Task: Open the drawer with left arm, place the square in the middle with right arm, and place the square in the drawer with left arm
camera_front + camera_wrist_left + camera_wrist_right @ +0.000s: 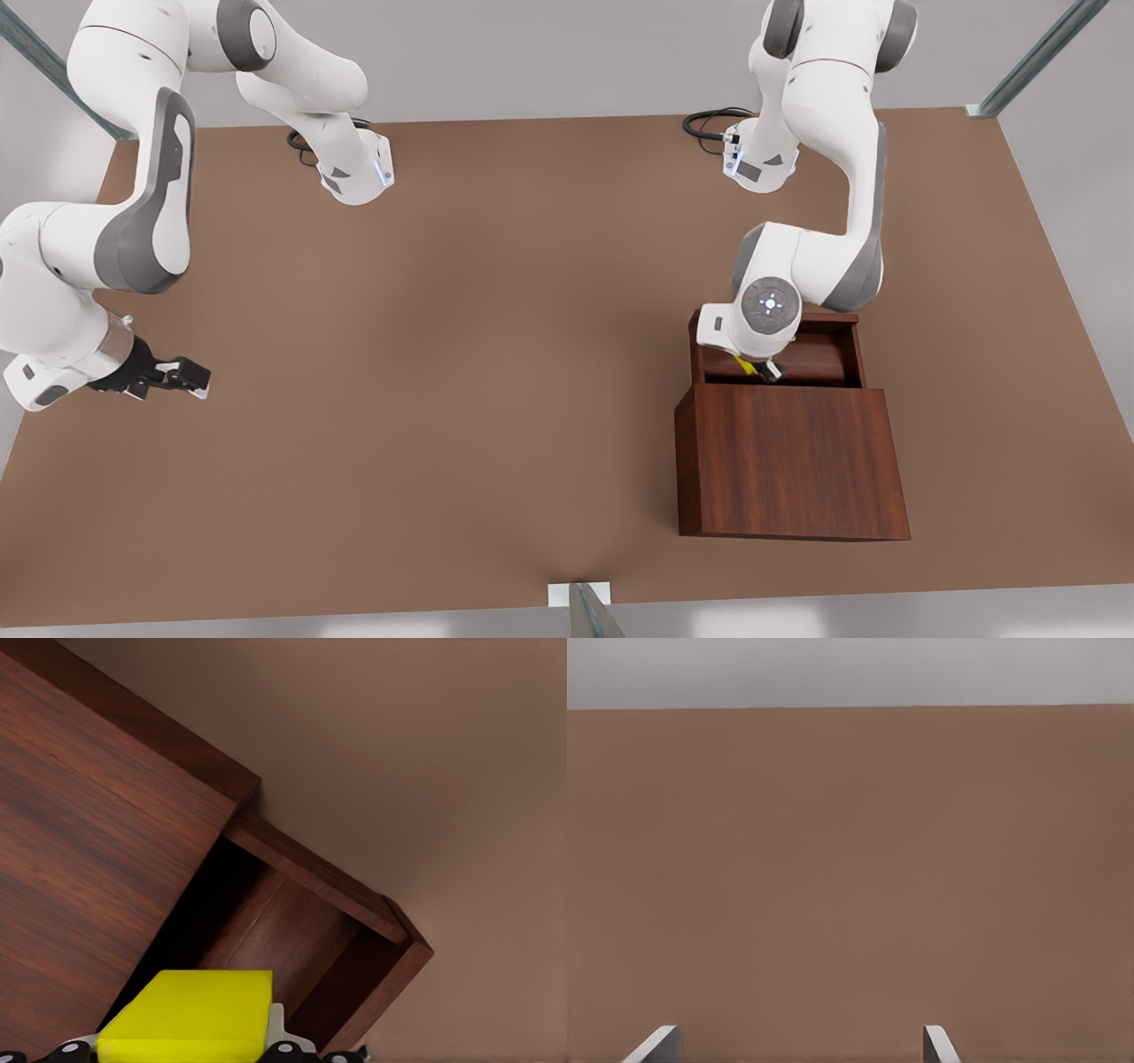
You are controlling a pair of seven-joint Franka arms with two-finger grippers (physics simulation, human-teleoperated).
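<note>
The drawer point(828, 356) stands pulled out of the dark wood cabinet point(788, 461), toward the far side of the table. My left gripper point(764, 369) hangs over the open drawer, shut on the square point(744, 364), a small yellow cube. In the left wrist view the square point(186, 1014) sits between the fingers, above the drawer's inside point(283, 930) and beside the cabinet top point(89, 859). My right gripper point(189, 377) waits open and holding nothing near the table edge at the front view's left. Its fingertips point(656, 1043) point over bare tabletop.
The brown table point(461, 354) stretches between the two arms. Both arm bases point(354, 173) stand at the far edge with cables. Metal frame posts point(589, 611) rise at the near edge and corners.
</note>
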